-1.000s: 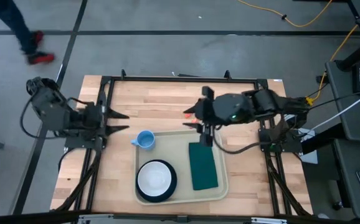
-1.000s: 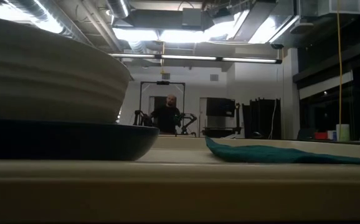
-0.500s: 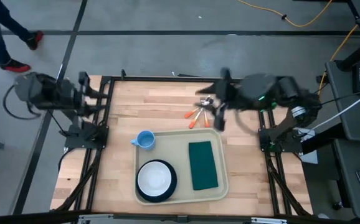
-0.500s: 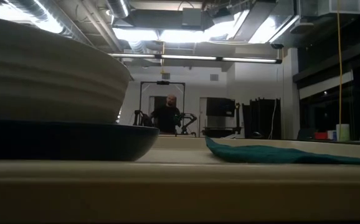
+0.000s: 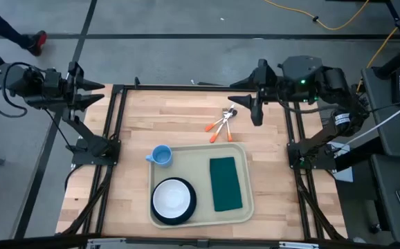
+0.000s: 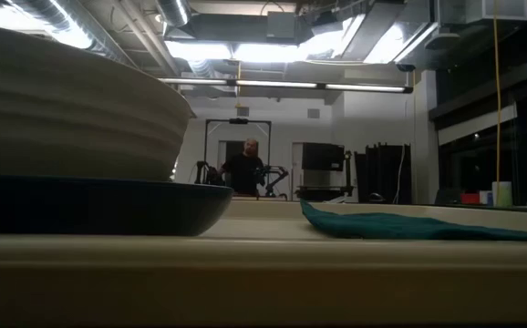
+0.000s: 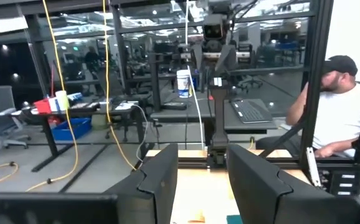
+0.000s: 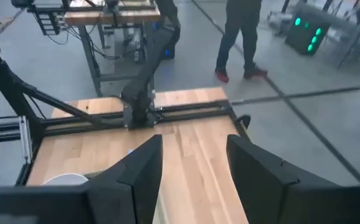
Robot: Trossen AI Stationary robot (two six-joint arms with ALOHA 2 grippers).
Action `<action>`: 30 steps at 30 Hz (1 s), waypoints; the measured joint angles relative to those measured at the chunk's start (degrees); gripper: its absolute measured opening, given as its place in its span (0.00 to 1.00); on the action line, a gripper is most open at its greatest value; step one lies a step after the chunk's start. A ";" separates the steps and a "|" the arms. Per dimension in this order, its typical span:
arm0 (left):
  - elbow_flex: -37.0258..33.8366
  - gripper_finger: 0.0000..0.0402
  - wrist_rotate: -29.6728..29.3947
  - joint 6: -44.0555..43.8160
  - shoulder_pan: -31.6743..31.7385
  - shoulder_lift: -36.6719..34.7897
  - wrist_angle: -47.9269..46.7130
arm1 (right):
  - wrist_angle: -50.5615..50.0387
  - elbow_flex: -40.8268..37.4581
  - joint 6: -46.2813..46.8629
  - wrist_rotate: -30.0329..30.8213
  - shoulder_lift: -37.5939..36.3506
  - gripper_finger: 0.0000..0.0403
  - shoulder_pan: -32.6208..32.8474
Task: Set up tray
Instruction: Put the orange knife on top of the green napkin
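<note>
You have the bench [image 5: 186, 114] bare across its far half but for a few utensils. The tray [image 5: 240, 207], cream with rounded corners and a low rim, lies at the near edge, carrying a white bowl [image 5: 172, 197] on a dark plate and a green napkin [image 5: 225, 183]. A blue cup [image 5: 161, 155] touches its far left corner; utensils [image 5: 221, 124] lie just beyond. Your left claw [image 5: 93, 93] and right claw [image 5: 238, 105] hang spread and empty at the far corners.

one tray [image 5: 245, 207], one plate [image 5: 156, 214], one bowl [image 5: 172, 198], one napkin [image 5: 225, 182], one cup [image 5: 160, 155]
</note>
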 joint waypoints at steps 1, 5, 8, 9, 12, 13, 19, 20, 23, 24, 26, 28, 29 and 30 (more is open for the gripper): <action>0.00 0.33 -0.14 0.15 0.00 -0.03 0.00 | 0.36 -1.54 0.41 -0.06 -0.47 0.46 -0.16; 0.00 0.33 -0.23 0.54 0.00 -0.03 0.00 | 3.95 -11.78 0.65 -0.26 -3.37 0.46 -0.72; -0.02 0.33 -1.04 -0.77 -0.01 -0.03 0.00 | 12.04 -21.52 -0.39 -0.72 -7.05 0.46 -1.44; -0.02 0.33 -1.52 -1.30 0.00 -0.01 0.00 | 14.91 -24.75 -0.88 -1.59 -8.63 0.46 -1.82; -0.78 0.33 -3.12 -2.87 0.00 -0.03 0.20 | 24.73 -34.74 -0.36 -4.98 -13.64 0.46 -3.44; -1.43 0.33 -4.51 -3.26 0.00 -0.03 0.07 | 29.13 -38.28 0.36 -6.27 -15.29 0.46 -4.03; -7.34 0.33 -11.93 -5.03 0.00 0.04 2.78 | 52.48 -54.75 4.61 -8.76 -21.96 0.46 -6.79; -8.43 0.33 -12.53 -5.00 0.00 0.04 3.76 | 53.11 -56.34 5.49 -7.93 -22.39 0.46 -7.19; -12.07 0.33 -13.98 -5.25 0.00 0.03 6.64 | 52.74 -60.65 7.08 -5.98 -22.46 0.46 -8.05; -13.13 0.33 -14.57 -5.68 0.00 0.07 7.12 | 52.69 -61.83 7.09 -5.86 -22.35 0.46 -8.29; -15.17 0.33 -15.49 -6.70 0.00 0.05 8.82 | 53.43 -63.79 8.02 -5.62 -22.23 0.46 -8.46; -16.69 0.33 -16.71 -8.25 0.00 0.07 9.32 | 53.47 -64.87 9.49 -4.93 -22.12 0.46 -8.71; -17.37 0.33 -17.19 -9.20 0.00 0.22 9.42 | 53.14 -65.35 9.98 -4.59 -22.11 0.46 -8.83; -18.09 0.33 -17.53 -9.99 0.00 0.32 9.55 | 53.08 -65.72 10.16 -4.38 -22.11 0.46 -8.90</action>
